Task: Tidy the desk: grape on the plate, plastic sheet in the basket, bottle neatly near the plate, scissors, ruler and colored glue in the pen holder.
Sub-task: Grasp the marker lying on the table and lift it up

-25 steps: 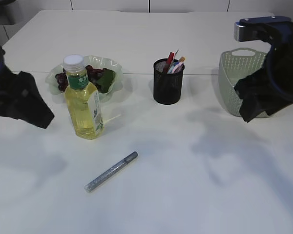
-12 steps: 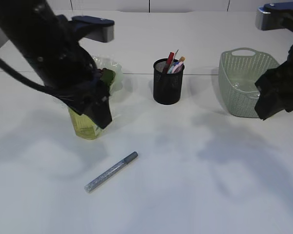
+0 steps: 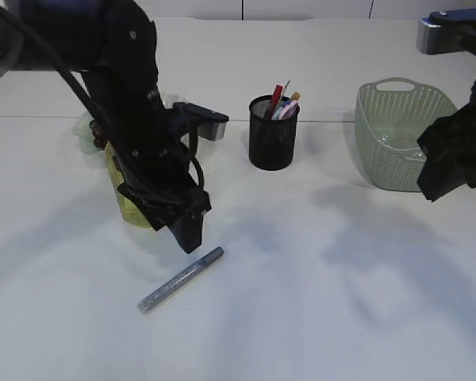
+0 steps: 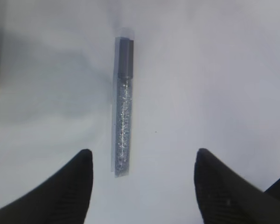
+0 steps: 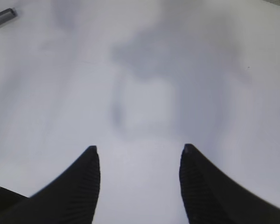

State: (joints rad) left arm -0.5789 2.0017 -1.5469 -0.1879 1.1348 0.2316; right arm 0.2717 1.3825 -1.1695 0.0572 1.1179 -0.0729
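A silver glitter glue pen (image 3: 180,279) lies on the white table; it also shows in the left wrist view (image 4: 122,108), lengthwise ahead of the jaws. My left gripper (image 3: 190,236) hangs open well above its capped end; in the wrist view (image 4: 142,161) the pen's near end lies between the fingers, closer to the left one. The yellow bottle (image 3: 127,202) and the plate (image 3: 86,127) with grapes are mostly hidden behind the left arm. The black pen holder (image 3: 273,133) holds several items. My right gripper (image 3: 428,186) is open and empty beside the green basket (image 3: 397,131).
The right wrist view shows bare table and the glue pen's tip (image 5: 2,17) at the top left corner. The left arm (image 3: 135,119) stands between the bottle and the pen holder.
My left arm has swung in from the left edge, over the bottle, and down toward the glue pen. The right arm has risen slightly and now holds still.
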